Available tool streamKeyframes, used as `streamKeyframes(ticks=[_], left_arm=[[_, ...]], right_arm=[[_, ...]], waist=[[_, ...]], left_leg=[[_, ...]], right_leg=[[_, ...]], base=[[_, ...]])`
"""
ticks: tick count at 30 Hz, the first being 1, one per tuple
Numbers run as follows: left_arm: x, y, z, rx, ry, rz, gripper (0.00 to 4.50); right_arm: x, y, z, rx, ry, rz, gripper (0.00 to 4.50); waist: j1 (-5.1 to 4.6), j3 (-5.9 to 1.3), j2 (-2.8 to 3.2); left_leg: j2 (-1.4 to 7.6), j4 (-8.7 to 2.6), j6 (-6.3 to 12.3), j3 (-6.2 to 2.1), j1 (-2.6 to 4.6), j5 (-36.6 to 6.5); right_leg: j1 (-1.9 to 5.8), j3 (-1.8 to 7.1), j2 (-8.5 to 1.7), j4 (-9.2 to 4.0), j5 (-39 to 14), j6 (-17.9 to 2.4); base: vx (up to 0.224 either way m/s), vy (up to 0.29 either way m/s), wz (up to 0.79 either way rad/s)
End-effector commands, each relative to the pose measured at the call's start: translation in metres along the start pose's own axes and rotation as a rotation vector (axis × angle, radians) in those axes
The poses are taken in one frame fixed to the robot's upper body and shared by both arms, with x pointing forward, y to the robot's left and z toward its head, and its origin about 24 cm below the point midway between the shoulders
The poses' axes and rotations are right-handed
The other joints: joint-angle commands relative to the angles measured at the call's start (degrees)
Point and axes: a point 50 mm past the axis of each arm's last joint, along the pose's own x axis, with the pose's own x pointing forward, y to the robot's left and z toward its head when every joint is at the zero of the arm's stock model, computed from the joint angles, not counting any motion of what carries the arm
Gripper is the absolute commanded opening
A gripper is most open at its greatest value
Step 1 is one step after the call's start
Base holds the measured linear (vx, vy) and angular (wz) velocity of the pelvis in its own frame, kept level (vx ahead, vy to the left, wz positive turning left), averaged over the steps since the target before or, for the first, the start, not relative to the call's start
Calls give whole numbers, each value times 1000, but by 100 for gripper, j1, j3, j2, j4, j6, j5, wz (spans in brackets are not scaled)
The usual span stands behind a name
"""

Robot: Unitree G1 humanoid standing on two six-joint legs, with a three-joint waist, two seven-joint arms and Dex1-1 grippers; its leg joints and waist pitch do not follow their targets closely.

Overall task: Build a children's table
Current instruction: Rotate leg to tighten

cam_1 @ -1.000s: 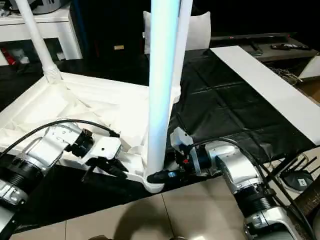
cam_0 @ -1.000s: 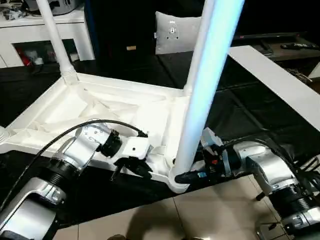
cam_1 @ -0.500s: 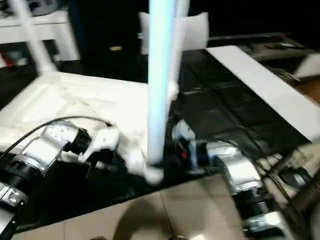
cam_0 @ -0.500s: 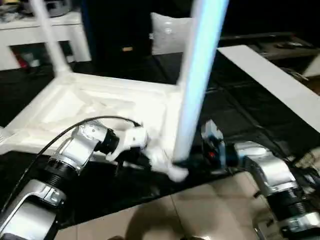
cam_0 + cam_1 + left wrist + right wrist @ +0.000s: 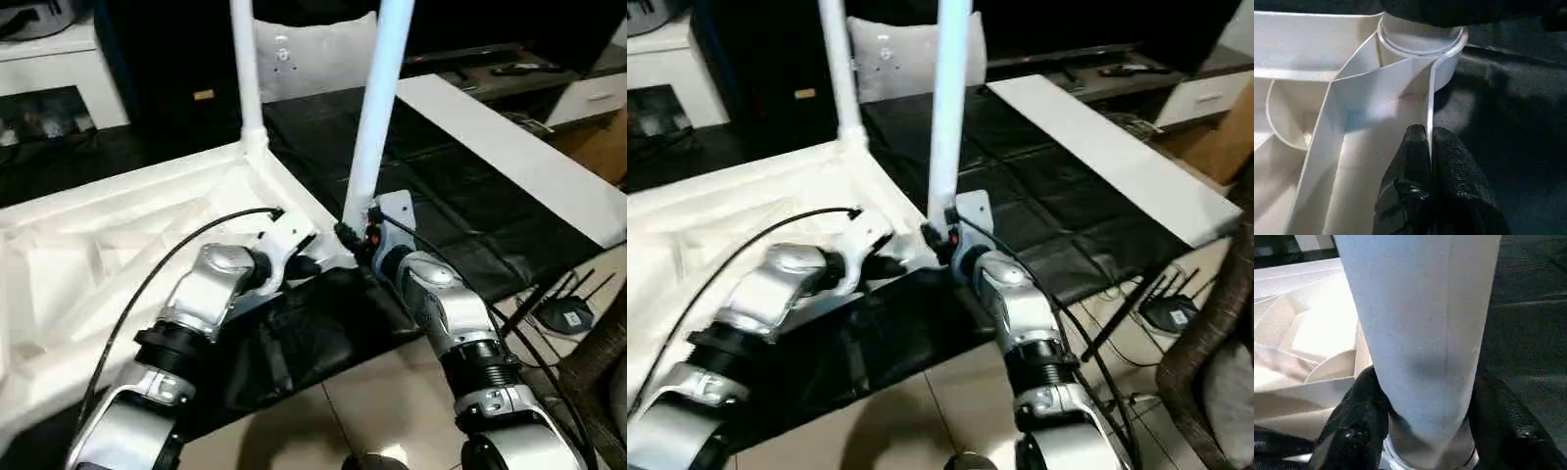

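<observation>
The children's table top (image 5: 118, 245) lies upside down with its ribbed underside up. Two white legs stand in its corner sockets: a far leg (image 5: 245, 69) and a nearer leg (image 5: 377, 108). My right gripper (image 5: 348, 235) is shut on the nearer leg at its base, a black finger (image 5: 1354, 426) on each side of the tube (image 5: 1420, 323). My left gripper (image 5: 309, 264) is shut on the table top's thin rim (image 5: 1429, 98) beside that corner socket (image 5: 1420, 39), its fingertips (image 5: 1415, 147) pinching the wall.
A black cloth (image 5: 460, 215) covers the work surface. A long white board (image 5: 509, 147) lies to the right, a grey-white pillow (image 5: 313, 54) stands at the back, and a white cabinet (image 5: 49, 78) at the back left. A router (image 5: 563, 315) sits on the tiled floor.
The table top has swung and slid away from me with both grippers. The held corner now lies farther off and the far leg stands more to the left. Both grips are unchanged.
</observation>
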Motion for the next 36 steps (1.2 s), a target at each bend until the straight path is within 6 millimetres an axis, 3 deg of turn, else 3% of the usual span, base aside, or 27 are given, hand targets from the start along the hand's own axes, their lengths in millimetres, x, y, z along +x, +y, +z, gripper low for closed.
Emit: streamKeyframes(ticks=[1,3,7,8,10,11,12,14,15,20,23,28,29,30,31,32,36], left_arm=[[2,-3,31,80,-97,24,0],[-2,-1,27,124,-91,2,0],[-4,-1,24,132,-86,-14,0],[-7,0,19,144,-79,-35,0],[-8,1,15,152,-70,-46,0],[-10,2,12,167,-62,-70,0],[-10,2,12,167,-62,-70,0],[-17,3,5,224,-52,-150,0],[-19,4,3,230,-46,-159,0],[-25,5,-2,288,-27,-234,0],[-34,0,-8,354,-15,-375,0],[-41,-2,-15,412,32,-468,0],[-43,-1,-17,440,53,-497,0],[-45,-1,-19,465,69,-524,0],[-47,-2,-20,489,81,-560,0],[-50,-2,-20,515,94,-602,0],[-51,-5,-19,551,111,-661,0]], right_arm=[[9,34,-1,34,-4,141,277],[2,24,-3,14,-12,132,303],[-4,17,-5,-10,-18,139,336],[-13,7,-5,-28,-34,159,336],[-19,0,-4,-46,-48,181,363],[-26,-6,-4,-69,-49,207,363],[-26,-6,-4,-69,-49,207,368],[-46,-21,-5,-147,-14,335,397],[-50,-23,-6,-166,-2,374,406],[-65,-34,-6,-193,44,485,448],[-75,-44,-8,-255,125,593,448],[-78,-49,-3,-296,152,658,448],[-80,-48,-1,-309,160,701,448],[-81,-48,0,-318,167,737,448],[-82,-46,1,-322,175,784,448],[-82,-43,2,-322,186,835,431],[-79,-37,3,-314,194,892,418]], waist=[[54,-480,29],[66,-473,37],[92,-456,34],[112,-448,87],[167,-444,50],[186,-442,106],[186,-438,66],[208,-429,94],[216,-424,68],[248,-412,73],[303,-415,84],[352,-403,86],[368,-404,88],[401,-411,39],[423,-406,63],[440,-404,34],[497,-411,44]], left_leg=[[33,-352,325,5,-7,-1047],[37,-353,390,13,6,-1002],[46,-361,352,20,27,-1145],[46,-364,319,13,32,-1203],[55,-371,308,19,37,-1292],[57,-373,296,16,46,-1296],[54,-373,293,23,45,-1364],[48,-380,292,10,52,-1464],[51,-368,324,23,45,-1519],[64,-382,287,4,61,-1664],[73,-384,279,1,73,-1649],[86,-389,254,20,99,-1685],[90,-397,243,14,96,-1697],[94,-393,249,12,100,-1683],[101,-395,251,19,103,-1648],[110,-397,261,24,106,-1666],[121,-400,234,31,109,-1565]], right_leg=[[381,181,-232,-361,-1220,-1239],[391,183,-236,-353,-1074,-1331],[391,189,-243,-377,-1286,-1303],[388,191,-253,-378,-1383,-1279],[393,196,-242,-400,-1483,-1200],[378,199,-246,-395,-1460,-1210],[379,196,-231,-406,-1482,-1196],[386,186,-237,-433,-1626,-1158],[394,197,-237,-430,-1659,-1152],[362,184,-248,-467,-2073,-1069],[358,186,-248,-447,-1966,-1137],[330,200,-247,-433,-1912,-1196],[338,197,-253,-430,-1960,-1179],[342,192,-258,-421,-2017,-1160],[334,200,-261,-419,-2009,-1162],[334,196,-257,-421,-2014,-1172],[336,210,-272,-384,-1925,-1202]], base=[[0,0,0],[0,0,0],[0,0,0],[0,0,0],[0,0,0],[0,0,0],[0,0,0],[0,0,0],[0,0,0],[0,0,0],[0,0,0],[0,0,0],[0,0,0],[0,0,0],[0,0,0],[0,0,0],[0,0,0]])
